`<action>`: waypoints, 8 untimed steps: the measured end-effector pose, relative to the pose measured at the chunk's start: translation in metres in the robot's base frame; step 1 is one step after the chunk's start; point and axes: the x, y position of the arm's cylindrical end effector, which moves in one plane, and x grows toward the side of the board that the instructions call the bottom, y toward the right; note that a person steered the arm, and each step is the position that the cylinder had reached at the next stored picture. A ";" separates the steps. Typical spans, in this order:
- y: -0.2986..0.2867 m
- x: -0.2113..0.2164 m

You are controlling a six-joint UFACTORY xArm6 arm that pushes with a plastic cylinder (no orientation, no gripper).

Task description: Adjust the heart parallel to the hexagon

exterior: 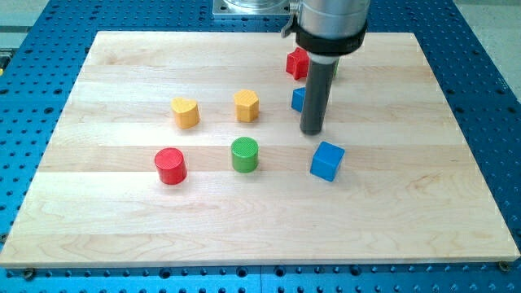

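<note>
On the wood surface (456,203), w/ blue pegboard around it, I've got the arm coming in from the view's top, rod hanging down mid-right. No hand on this rig, just the rod, so nothing to report as apart or together. My tip (313,130) sits just beyond the blue cube (327,160), w/ another blue block (298,99) partly hidden behind the rod's left edge and a red block (297,63) further toward the top, shape unclear.

Progress: I'd say not started on the task's thing. Tip is well apart from the yellow heart (186,112), which lies left of centre; the yellow hexagon (247,105) stands between them, near the heart on its right. The two are roughly level already, heart a touch lower in the view. What's left, by my read: bring the tip round to the heart and nudge it.

Heart's heading: rounded lobes seem to face the view's top-left, point toward bottom-right, so long axis runs diagonal. Small in frame tho, not certain.

Also there: green cylinder (244,155) and red cylinder (171,165) lower down.
</note>
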 end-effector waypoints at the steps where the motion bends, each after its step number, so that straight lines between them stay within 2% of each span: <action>1: -0.020 0.011; 3: -0.137 0.019; 4: -0.150 0.001; 5: -0.203 0.016; 6: -0.222 -0.013; 7: -0.207 -0.030; 8: -0.205 -0.014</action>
